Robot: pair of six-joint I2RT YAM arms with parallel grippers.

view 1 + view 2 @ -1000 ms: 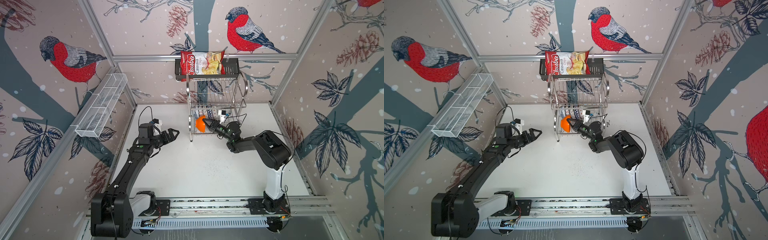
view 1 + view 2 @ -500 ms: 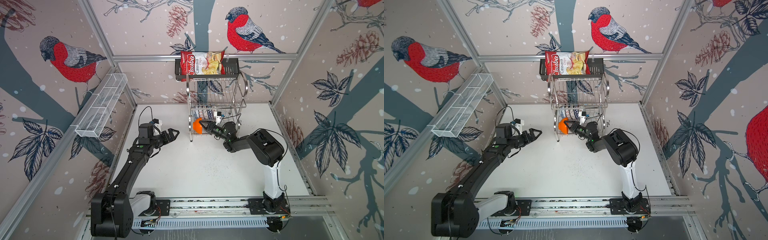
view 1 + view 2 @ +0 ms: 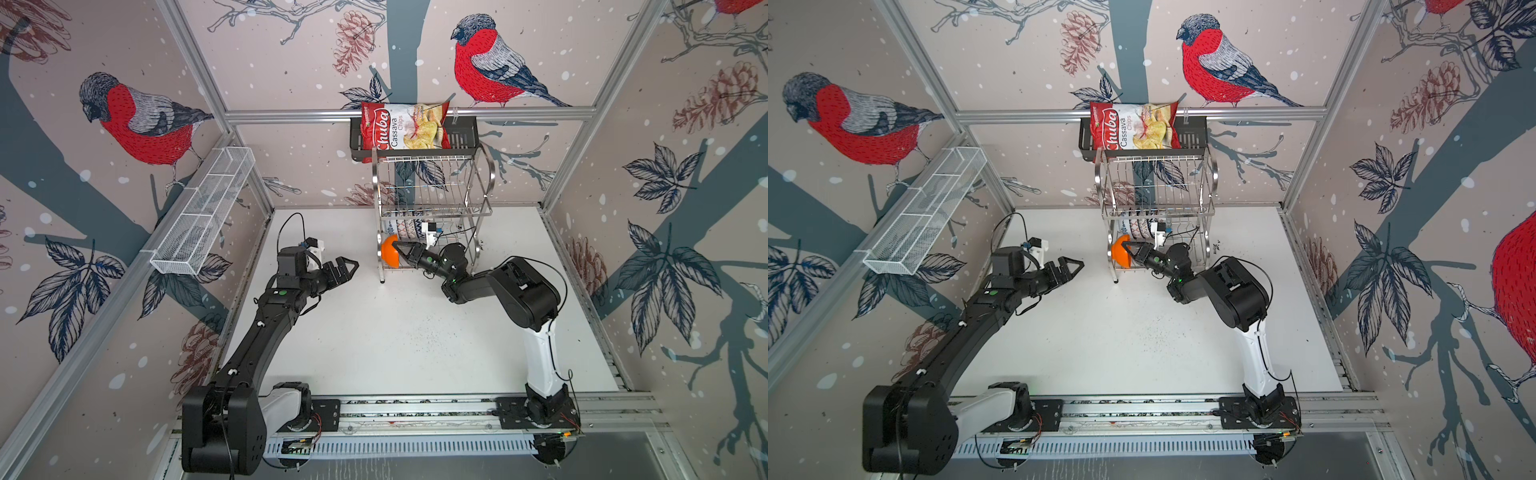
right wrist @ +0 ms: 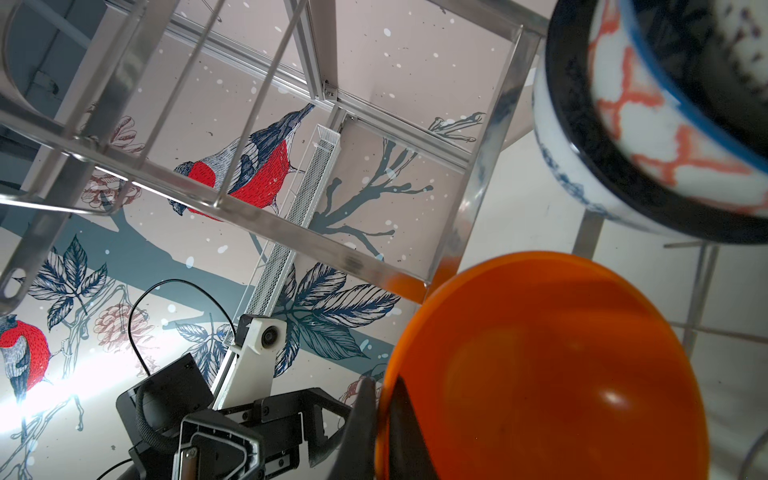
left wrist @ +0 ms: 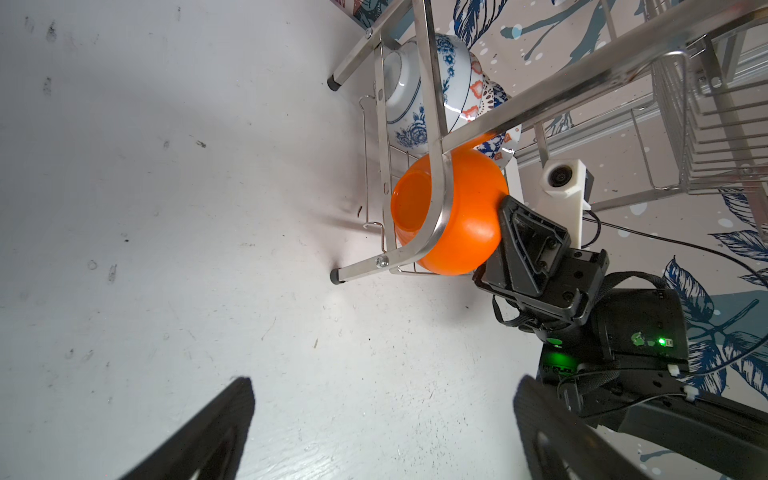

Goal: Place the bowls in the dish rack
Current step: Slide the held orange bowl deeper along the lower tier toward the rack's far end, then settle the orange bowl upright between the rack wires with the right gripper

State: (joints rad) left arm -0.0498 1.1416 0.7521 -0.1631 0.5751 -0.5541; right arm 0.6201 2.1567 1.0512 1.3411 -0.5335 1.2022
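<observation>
Right wrist — jaws astride orange bowl (image 4: 561,374)

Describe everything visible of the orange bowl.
The orange bowl is plain, glossy, plastic-looking, with a flat foot. It is tipped on its side in the lower tier of the dish rack, just inside its left end frame, foot outward. The right claw is shut on its rim. Contact with the wires is unclear.

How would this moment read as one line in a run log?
right gripper: shut on orange bowl rim, at dish rack lower tier | left gripper: open, empty | blue-floral bowl: in rack
</observation>
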